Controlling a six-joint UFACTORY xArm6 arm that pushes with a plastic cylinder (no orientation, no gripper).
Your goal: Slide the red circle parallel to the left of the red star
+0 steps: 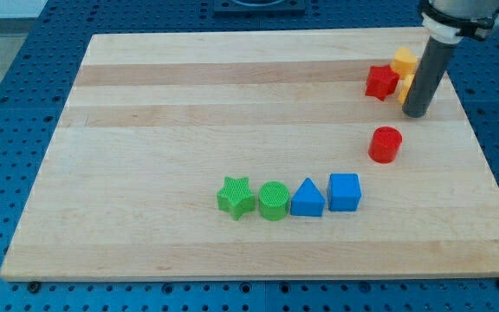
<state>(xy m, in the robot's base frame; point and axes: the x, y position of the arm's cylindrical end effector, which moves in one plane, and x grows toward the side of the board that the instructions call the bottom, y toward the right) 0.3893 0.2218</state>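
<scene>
The red circle lies on the wooden board at the view's right, below the red star, which sits near the view's top right. My tip rests on the board just above and to the right of the red circle, and below-right of the red star. The rod partly covers a yellow block. Another yellow block sits right of the red star.
A row of blocks lies at the lower middle: a green star, a green circle, a blue triangle and a blue cube. The board's right edge is close to my tip.
</scene>
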